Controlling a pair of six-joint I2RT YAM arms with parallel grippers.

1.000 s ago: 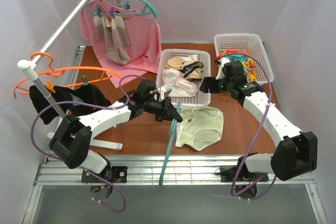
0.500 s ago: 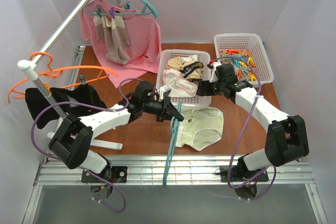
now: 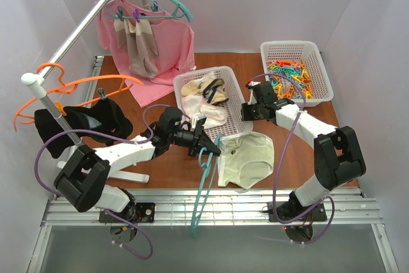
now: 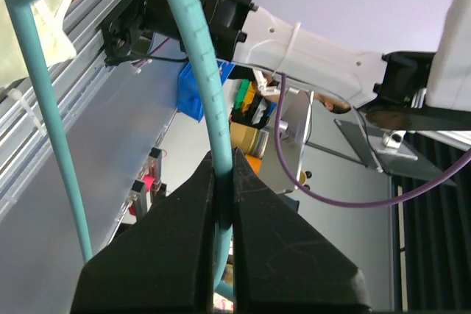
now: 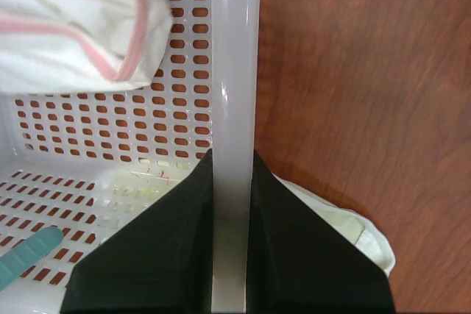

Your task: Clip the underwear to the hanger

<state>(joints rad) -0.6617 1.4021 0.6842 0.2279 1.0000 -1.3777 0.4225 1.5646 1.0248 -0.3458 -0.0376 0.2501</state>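
The teal hanger [image 3: 203, 183] hangs from my left gripper [image 3: 208, 149] over the table's front edge. The left wrist view shows the left gripper [image 4: 223, 159] shut on the hanger's thin bar [image 4: 197, 49]. The pale cream underwear [image 3: 246, 158] lies flat on the table just right of the hanger. My right gripper [image 3: 246, 112] is shut on the near right rim of the white clothes basket [image 3: 236, 89]. In the right wrist view the basket rim [image 5: 234, 71] runs between the right gripper's [image 5: 234, 154] fingers, and a corner of the underwear [image 5: 346, 229] lies beside them.
The clothes basket holds pink-and-white underwear [image 5: 73, 34] and a beige-and-black garment [image 3: 208, 87]. A second white basket [image 3: 317, 62] of coloured clothespins stands at the back right. A rail [image 3: 77, 30] on the left carries a pink garment [image 3: 166, 49], orange hangers [image 3: 83, 85] and black clothing [image 3: 83, 119].
My right gripper moved a little left and toward the front, shut on the clothes basket's rim, and the basket has shifted and turned to the left. The left gripper lowered the hanger a little.
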